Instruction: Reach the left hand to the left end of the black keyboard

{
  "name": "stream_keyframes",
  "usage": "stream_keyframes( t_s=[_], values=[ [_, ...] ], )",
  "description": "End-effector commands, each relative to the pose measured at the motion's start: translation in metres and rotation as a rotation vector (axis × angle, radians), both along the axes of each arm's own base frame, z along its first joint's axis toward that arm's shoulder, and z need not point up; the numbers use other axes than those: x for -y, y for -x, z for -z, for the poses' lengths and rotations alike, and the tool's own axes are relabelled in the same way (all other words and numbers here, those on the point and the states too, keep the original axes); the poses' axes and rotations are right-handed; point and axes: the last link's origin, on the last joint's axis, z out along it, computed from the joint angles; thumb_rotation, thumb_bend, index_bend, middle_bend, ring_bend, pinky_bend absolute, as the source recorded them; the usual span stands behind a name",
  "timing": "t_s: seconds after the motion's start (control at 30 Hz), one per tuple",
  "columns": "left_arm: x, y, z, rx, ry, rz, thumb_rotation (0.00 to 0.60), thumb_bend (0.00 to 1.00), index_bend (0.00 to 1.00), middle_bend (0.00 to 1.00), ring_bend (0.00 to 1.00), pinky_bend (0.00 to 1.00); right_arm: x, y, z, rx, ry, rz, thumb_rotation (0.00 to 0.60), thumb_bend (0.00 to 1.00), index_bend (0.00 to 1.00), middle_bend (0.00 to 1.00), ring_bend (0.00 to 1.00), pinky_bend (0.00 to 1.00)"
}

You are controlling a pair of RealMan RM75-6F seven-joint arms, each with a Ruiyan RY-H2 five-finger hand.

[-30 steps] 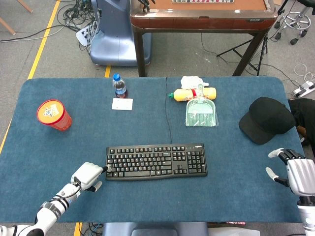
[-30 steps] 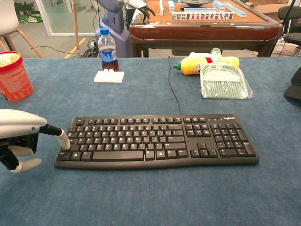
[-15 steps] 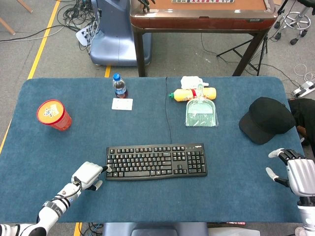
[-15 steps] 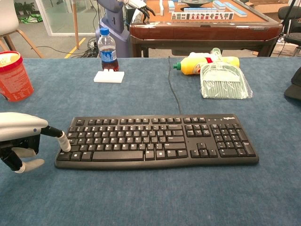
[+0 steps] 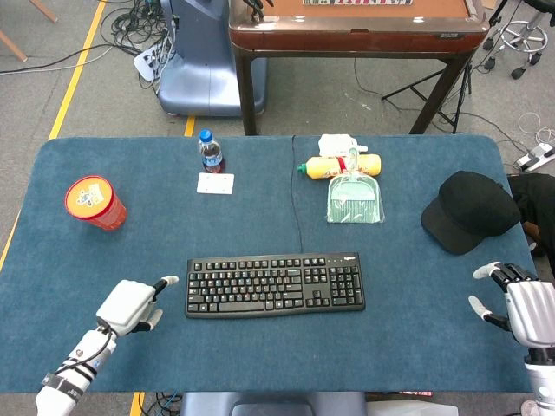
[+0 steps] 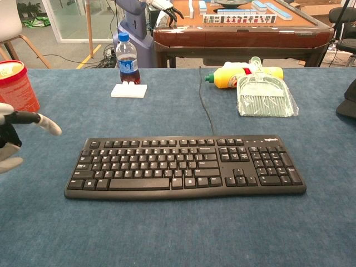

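The black keyboard (image 5: pixel 275 283) (image 6: pixel 185 165) lies flat near the front middle of the blue table, its cable running toward the far edge. My left hand (image 5: pixel 131 305) (image 6: pixel 16 133) hovers to the left of the keyboard's left end, a short gap away, one finger pointing toward it and nothing in its grasp. My right hand (image 5: pixel 519 307) stays at the table's right front corner, fingers spread, empty; the chest view does not show it.
A red snack tub (image 5: pixel 94 202) stands at far left. A cola bottle (image 5: pixel 210 152) and a white card (image 5: pixel 215 183) sit behind the keyboard. A yellow bottle (image 5: pixel 336 166) and green dustpan (image 5: pixel 355 197) lie at back centre; a black cap (image 5: pixel 471 211) sits right.
My left hand has pulled back to the left and lifted; its fingertip was touching the keyboard's left end, and now a gap separates them. The right hand has not moved.
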Motion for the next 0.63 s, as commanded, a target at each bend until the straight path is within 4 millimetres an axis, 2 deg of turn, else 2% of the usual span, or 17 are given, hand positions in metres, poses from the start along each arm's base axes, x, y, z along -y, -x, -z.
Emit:
stream_keyframes(
  t_s=[0.03, 0.17, 0.23, 0.4, 0.63],
  values=[
    [0.02, 0.017, -0.02, -0.001, -0.127, 0.003, 0.6, 0.38, 0.2, 0.61, 0.59, 0.83, 0.0, 0.0, 0.002, -0.008, -0.005, 0.003, 0.6, 0.21, 0.47, 0.45, 0.4, 0.57],
    [0.036, 0.031, -0.03, -0.028, -0.218, 0.001, 0.6, 0.36, 0.29, 0.5, 0.5, 0.74, 0.0, 0.0, 0.003, -0.02, -0.009, 0.007, 0.6, 0.21, 0.47, 0.45, 0.4, 0.57],
    [0.043, 0.039, -0.035, -0.033, -0.265, -0.008, 0.6, 0.36, 0.31, 0.47, 0.49, 0.72, 0.0, 0.0, 0.004, -0.025, -0.008, 0.008, 0.6, 0.21, 0.47, 0.45, 0.4, 0.57],
    [0.049, 0.059, -0.044, -0.057, -0.365, -0.032, 0.6, 0.36, 0.34, 0.45, 0.47, 0.7, 0.0, 0.002, 0.003, -0.03, -0.002, 0.02, 0.6, 0.21, 0.47, 0.45, 0.4, 0.57],
    [0.049, 0.061, -0.049, -0.023, -0.39, -0.029, 0.6, 0.36, 0.35, 0.44, 0.47, 0.69, 0.002, 0.005, 0.003, -0.029, -0.004, 0.037, 0.6, 0.21, 0.47, 0.45, 0.4, 0.57]
  ],
)
